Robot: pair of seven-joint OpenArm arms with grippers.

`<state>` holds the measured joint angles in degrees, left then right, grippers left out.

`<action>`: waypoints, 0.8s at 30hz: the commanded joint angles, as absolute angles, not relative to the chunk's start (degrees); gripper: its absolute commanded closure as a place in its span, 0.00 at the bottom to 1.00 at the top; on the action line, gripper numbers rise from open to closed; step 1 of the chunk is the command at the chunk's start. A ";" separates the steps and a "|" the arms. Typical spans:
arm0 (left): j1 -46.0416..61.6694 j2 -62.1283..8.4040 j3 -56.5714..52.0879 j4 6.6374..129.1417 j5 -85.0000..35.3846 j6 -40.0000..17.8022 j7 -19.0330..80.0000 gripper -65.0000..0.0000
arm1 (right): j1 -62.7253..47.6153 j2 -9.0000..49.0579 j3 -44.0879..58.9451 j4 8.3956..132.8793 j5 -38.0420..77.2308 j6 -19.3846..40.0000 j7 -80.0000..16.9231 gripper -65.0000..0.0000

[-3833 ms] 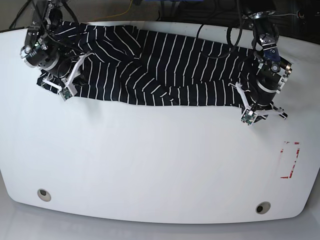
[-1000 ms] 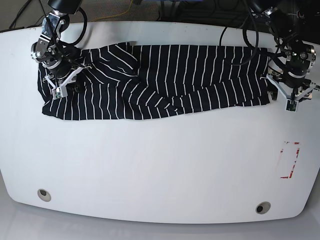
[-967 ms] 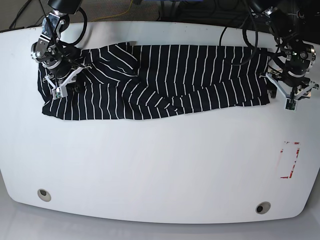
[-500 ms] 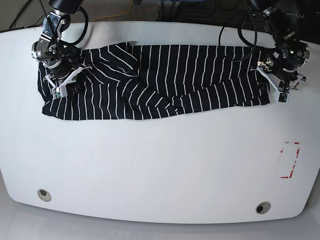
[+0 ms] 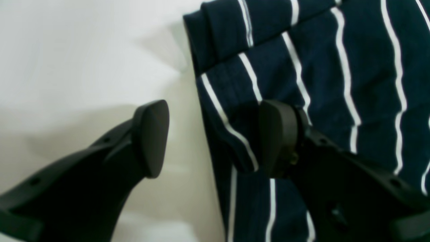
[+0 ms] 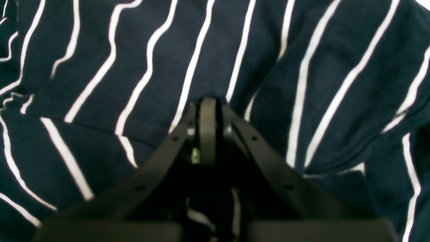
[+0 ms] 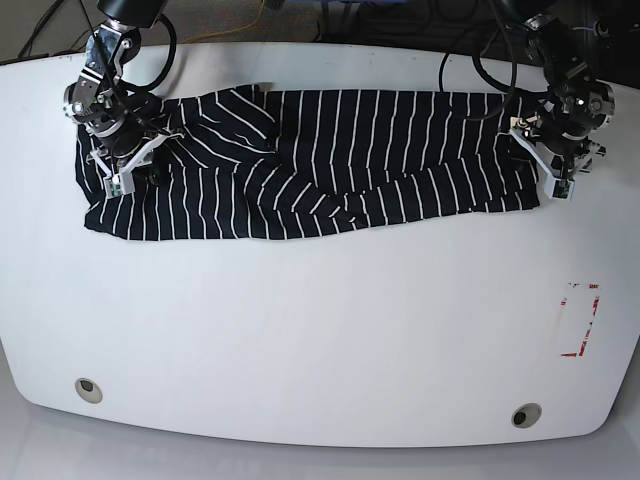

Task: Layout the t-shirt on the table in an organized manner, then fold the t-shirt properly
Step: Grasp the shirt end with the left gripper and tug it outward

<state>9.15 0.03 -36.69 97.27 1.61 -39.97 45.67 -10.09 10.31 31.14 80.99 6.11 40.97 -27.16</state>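
Observation:
The t-shirt (image 7: 330,160), black with thin white stripes, lies spread along the far half of the white table (image 7: 320,330), still creased near its middle. My left gripper (image 7: 548,168) stands open at the shirt's right edge. In the left wrist view one of the fingers (image 5: 151,137) is over bare table and the other over the striped cloth (image 5: 336,67), with the hem between them. My right gripper (image 7: 125,168) is held above the table at the shirt's left end. In the right wrist view its fingertips (image 6: 208,131) are pressed together, pinching the fabric (image 6: 302,84).
A red-marked rectangle (image 7: 580,320) sits at the table's right side. Two round grommets (image 7: 88,388) (image 7: 525,415) lie near the front edge. Dark cables hang behind the far edge, close to both arms.
My left gripper has moved left and slightly back, from beside the shirt onto its right edge. The right gripper and the shirt have stayed put over the last second.

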 commanded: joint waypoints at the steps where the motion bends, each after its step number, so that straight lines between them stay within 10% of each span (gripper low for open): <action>1: 8.84 -0.48 -36.70 98.42 0.75 -40.00 44.88 0.40 | -11.03 10.24 30.99 79.96 0.75 40.00 -34.07 0.96; 10: 8.57 -0.48 -36.70 98.42 0.75 -40.00 44.88 0.42 | -11.03 10.24 30.99 79.96 0.75 40.00 -34.07 0.96; 24: 7.08 -0.48 -36.53 98.42 1.10 -40.00 44.97 0.89 | -11.03 10.24 30.99 79.87 0.75 40.00 -34.07 0.96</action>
